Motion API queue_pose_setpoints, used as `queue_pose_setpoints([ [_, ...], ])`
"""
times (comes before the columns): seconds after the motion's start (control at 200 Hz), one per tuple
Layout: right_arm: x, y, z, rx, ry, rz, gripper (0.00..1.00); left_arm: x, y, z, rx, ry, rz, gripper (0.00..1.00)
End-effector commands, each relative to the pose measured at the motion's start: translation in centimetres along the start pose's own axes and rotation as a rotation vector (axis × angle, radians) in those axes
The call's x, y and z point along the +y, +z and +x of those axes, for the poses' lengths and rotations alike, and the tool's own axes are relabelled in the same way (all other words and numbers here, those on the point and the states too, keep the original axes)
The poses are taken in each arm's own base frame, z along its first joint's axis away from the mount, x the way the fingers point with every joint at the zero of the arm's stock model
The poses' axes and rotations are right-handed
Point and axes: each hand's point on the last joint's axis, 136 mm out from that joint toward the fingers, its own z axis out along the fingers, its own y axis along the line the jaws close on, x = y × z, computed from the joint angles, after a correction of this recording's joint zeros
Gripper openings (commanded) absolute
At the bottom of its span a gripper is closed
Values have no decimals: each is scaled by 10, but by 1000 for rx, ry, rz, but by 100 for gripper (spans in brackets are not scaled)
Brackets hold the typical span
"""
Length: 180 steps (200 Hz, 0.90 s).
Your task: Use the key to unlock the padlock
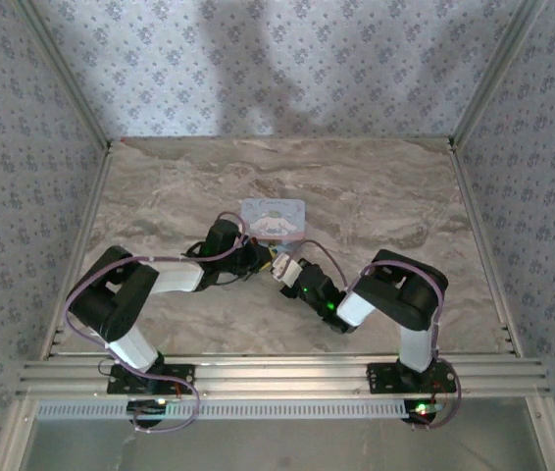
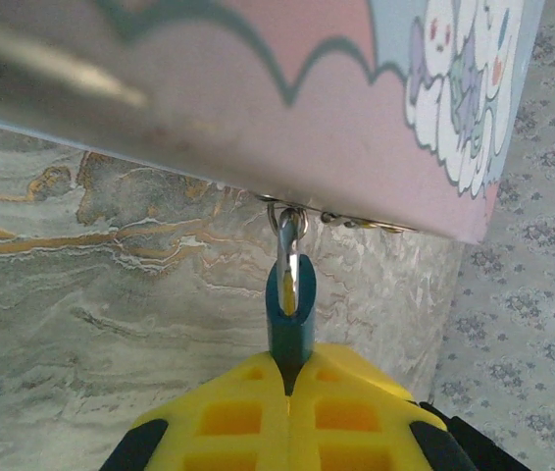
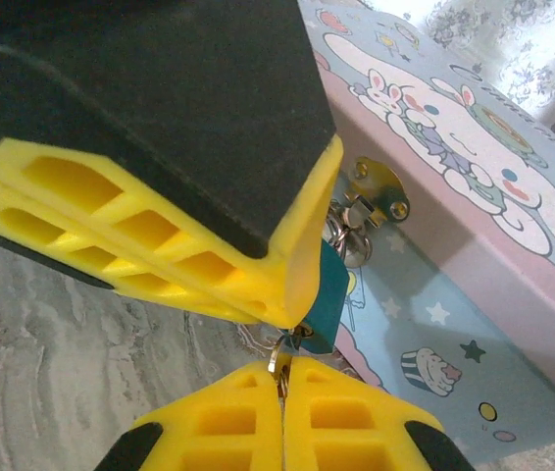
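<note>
My left claw (image 2: 290,385) is clamped on the padlock (image 2: 289,316), with both yellow fingers (image 2: 228,417) pressed against the lower end of its teal body. The padlock's metal shackle (image 2: 287,231) runs up to a small ring at the edge of the tin (image 2: 258,108), which lies just beyond.

My right claw (image 3: 282,378) is pinched tight on a thin sliver of metal, the key (image 3: 279,355). Its tip reaches the padlock's underside, but I cannot tell whether it sits in the keyhole. Just past the key, one left finger crosses the right wrist view and lies against the padlock's side. Behind that is the tin's shiny hasp (image 3: 377,191), and farther back the white cartoon character on the lid.

From above, my two claws meet tip to tip just in front of the tin, near the middle of the marbled table (image 1: 160,196). Patterned walls (image 1: 23,147) stand around it.
</note>
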Motion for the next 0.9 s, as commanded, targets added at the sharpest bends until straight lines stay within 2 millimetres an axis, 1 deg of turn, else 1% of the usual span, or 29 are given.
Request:
queue_pose_setpoints([
  [0.0,-8,5,-17,-49,117,21,6,-18,2,10,49,22,47,0],
  [0.21,-16,3,-16,-53,248,-7,1,-16,3,11,51,21,41,0],
  [0.37,-23,3,-12,-58,351,-29,0,-15,4,12,54,20,37,0],
  [0.62,-17,5,-6,-41,375,-60,0,-13,5,12,52,21,33,0],
  [0.66,-17,4,-5,-38,386,-65,0,-12,5,12,51,22,30,4],
  [0.799,-14,2,2,-19,438,-78,0,-9,3,10,45,33,14,10],
  [0.894,-10,1,6,-5,476,-95,0,-7,-1,7,32,36,2,19],
])
